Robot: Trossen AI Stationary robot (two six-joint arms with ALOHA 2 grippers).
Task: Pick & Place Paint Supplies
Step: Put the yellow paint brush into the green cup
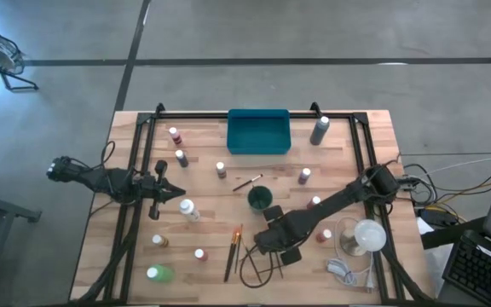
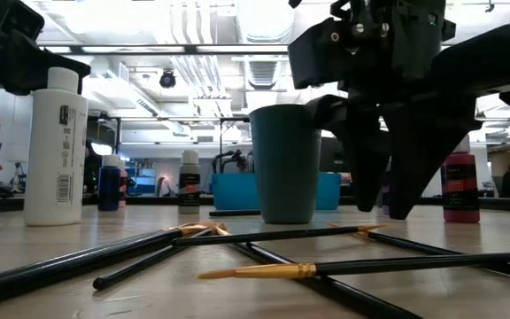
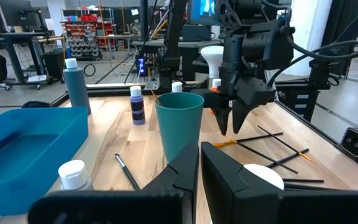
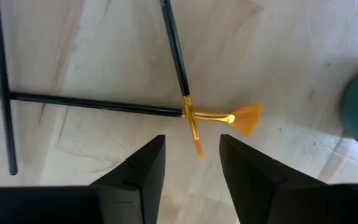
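Several thin black paintbrushes [image 1: 233,251] lie crossed on the wooden table, near its front edge. Their gold ferrules [image 4: 192,118] and an orange fan tip [image 4: 247,118] show in the right wrist view. My right gripper [image 4: 191,165] points down just above these brush ends, open, with nothing between its fingers; it stands beside the dark green cup [image 1: 260,199]. Small white-capped bottles stand scattered: a white one [image 1: 189,209], a green one [image 1: 160,274], a maroon one [image 1: 303,176] and a taller grey one [image 1: 319,130]. My left gripper [image 1: 180,192] waits shut and level at the table's left.
The teal tray [image 1: 258,135] sits at the middle of the far edge. A white round object [image 1: 369,234] and a coiled white cable [image 1: 343,271] lie at the near right. Black frame rails [image 1: 361,145] run along both sides of the table.
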